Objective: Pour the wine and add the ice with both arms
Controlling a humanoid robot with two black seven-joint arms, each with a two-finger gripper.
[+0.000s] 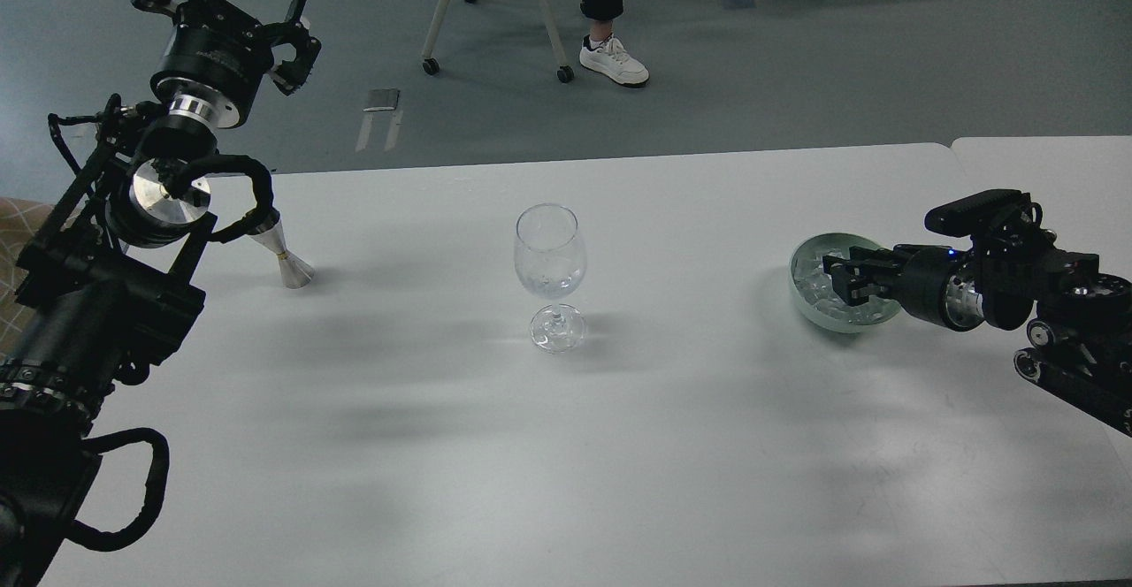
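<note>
A clear wine glass (549,255) stands upright at the table's middle, with no wine to be seen in its bowl. A pale green bowl (799,279) at the right holds several clear ice cubes (815,291). My right gripper (842,278) reaches in from the right and sits low over the bowl's ice. Its dark fingers are too hard to tell apart. My left gripper (225,17) is raised high at the far left, beyond the table's back edge. Its fingers are spread open and empty.
A small silver cone-shaped measuring cup (287,260) stands on the table at the left, partly behind my left arm. A second white table (1044,163) adjoins at the back right. A chair (495,3) and a person's foot (614,61) are on the floor beyond.
</note>
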